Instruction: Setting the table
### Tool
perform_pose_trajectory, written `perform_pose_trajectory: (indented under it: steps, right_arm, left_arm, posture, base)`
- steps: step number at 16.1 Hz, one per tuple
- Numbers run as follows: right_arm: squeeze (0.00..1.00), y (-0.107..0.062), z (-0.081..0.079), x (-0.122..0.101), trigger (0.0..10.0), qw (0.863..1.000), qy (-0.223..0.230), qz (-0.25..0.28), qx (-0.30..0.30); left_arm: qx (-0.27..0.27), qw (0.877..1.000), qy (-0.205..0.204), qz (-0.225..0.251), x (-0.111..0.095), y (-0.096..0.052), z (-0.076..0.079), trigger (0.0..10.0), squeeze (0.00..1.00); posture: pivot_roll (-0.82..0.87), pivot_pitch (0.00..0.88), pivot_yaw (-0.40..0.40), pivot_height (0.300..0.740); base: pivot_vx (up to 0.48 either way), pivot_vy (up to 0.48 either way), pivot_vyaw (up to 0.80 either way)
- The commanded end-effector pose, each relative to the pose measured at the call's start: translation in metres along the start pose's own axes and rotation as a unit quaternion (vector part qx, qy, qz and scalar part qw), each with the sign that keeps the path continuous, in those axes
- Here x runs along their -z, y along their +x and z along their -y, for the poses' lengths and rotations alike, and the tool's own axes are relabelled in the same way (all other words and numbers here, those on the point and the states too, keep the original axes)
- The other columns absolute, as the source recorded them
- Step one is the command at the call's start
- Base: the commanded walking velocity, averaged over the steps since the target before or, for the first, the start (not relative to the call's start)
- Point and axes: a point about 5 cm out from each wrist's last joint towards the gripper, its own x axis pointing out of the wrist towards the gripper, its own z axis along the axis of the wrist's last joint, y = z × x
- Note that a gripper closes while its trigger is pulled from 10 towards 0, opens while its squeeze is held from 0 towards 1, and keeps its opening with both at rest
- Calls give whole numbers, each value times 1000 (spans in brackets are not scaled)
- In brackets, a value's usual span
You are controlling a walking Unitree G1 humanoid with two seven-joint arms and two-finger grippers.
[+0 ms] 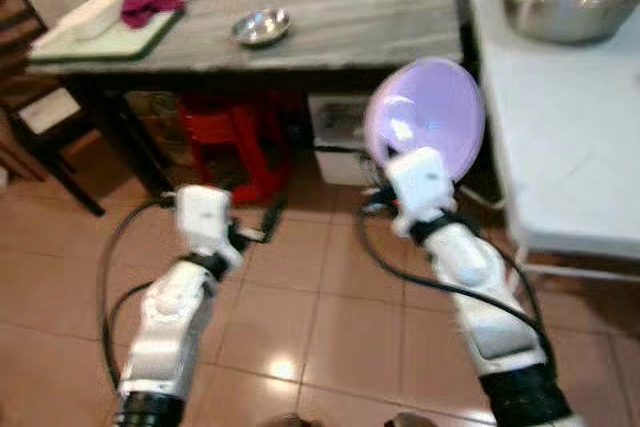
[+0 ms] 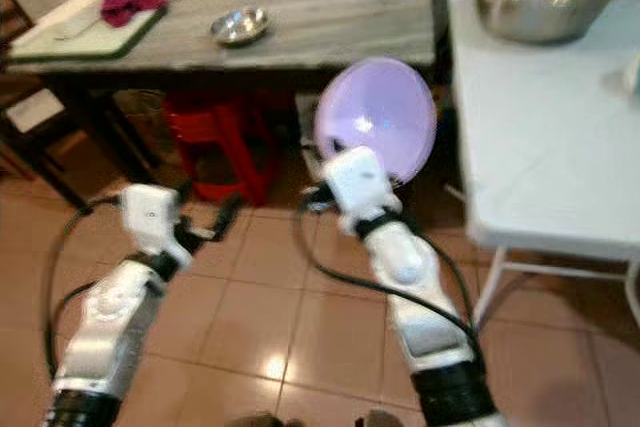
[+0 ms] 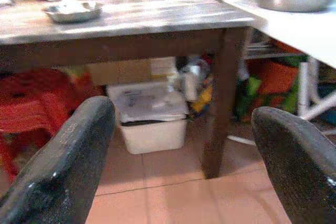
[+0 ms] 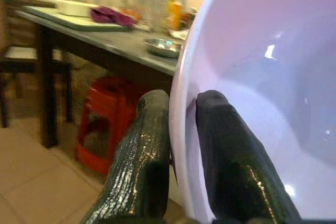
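Right wrist view: one lilac bowl [image 4: 273, 87] in right pincer [image 4: 181, 129].

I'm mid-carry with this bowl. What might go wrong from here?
The right gripper pinches the purple bowl only at its rim, so the tilted bowl may twist or slip loose. It hangs close to the white table edge and may knock it. The left gripper, jaws open, gives no support.

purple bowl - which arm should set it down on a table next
Right. The right gripper is already pinching the purple bowl by its rim, next to the white table. The left gripper is open with nothing in it, held a little above table height in front of the wooden table.
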Motion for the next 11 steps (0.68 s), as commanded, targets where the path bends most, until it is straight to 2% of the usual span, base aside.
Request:
perform_pose_trajectory:
  steps: [1,5,9,11]
  right_arm:
    - [0,3,-4,-11,10000,1000,3,25,-4]
    - [0,0,0,-7,10000,1000,4,17,10]
    - [0,-18,12,12,10000,997,38,-23,70]
    - [0,-25,18,16,10000,995,42,-32,89]
  left_arm:
    - [-14,1000,14,1,-3,-2,-9,10000,0]
    - [-20,1000,13,5,-3,0,-7,10000,0]
    - [-44,999,12,2,0,-1,-11,10000,0]
    - [-53,999,9,0,1,-1,-12,10000,0]
  posture:
    - [-145,111,113,740]
    - [-145,109,106,740]
    - [-148,112,98,740]
    - [-155,114,100,740]
  base:
    - [0,476,0]
    - [0,475,0]
    - [0,472,0]
    - [0,0,0]
